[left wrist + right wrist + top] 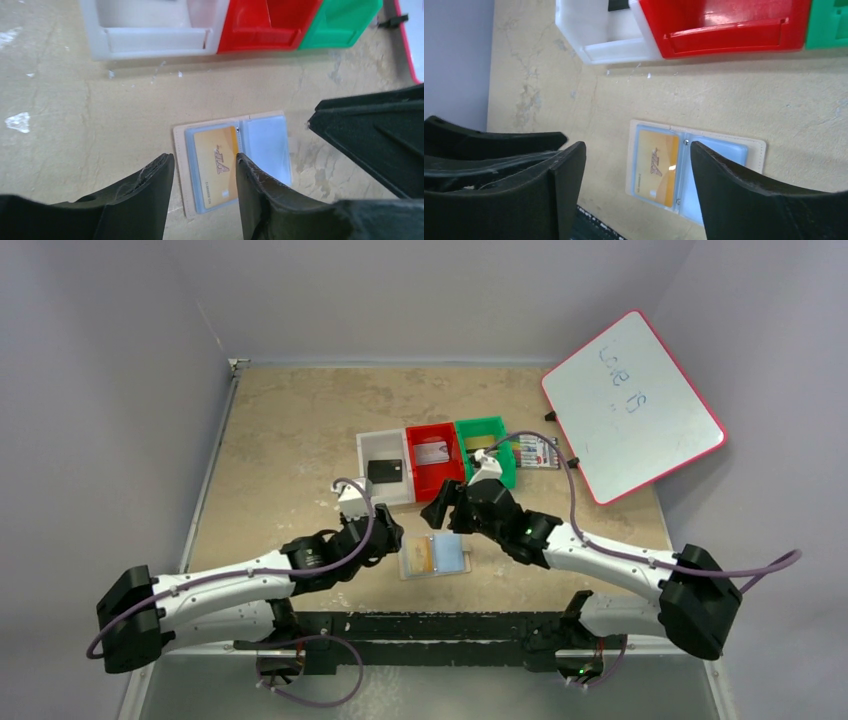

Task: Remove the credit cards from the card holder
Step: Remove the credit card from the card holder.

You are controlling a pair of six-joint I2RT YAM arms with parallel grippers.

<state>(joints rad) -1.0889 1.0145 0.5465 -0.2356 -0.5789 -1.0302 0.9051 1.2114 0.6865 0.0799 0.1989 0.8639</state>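
Tan card holder (433,557): open flat on the beige table (290,440), about 6 o'clock from the table's middle, close to the near edge.
Pockets: two, light blue. In the top view the 9 o'clock pocket holds an orange card (216,167) marked "VIP", fully seated. The 3 o'clock pocket looks empty.
Left gripper (388,533): at 9 o'clock of the card holder. Fingers (150,195) are apart with nothing clamped, and the orange card shows in the gap below them. Contact with the card holder: cannot tell.
Right gripper (441,508): at 12 o'clock of the card holder. Fingers (734,195) are wide apart and hold nothing; the wrist view frames the card holder between them.
Bins: white bin (372,440), red bin (428,432) and green bin (480,425) stand side by side in a row at 12 o'clock of the card holder.
White bin contents: one black card (385,471).
Red bin contents: one pale card (432,453).
Green bin contents: partly hidden by the right arm, but a yellow card shows.
Whiteboard (630,405): red frame, blue scribble, at 2 o'clock of the card holder, tilted and overhanging the table's far right corner.
Marker pack (540,452): at 3 o'clock of the green bin, between it and the whiteboard.
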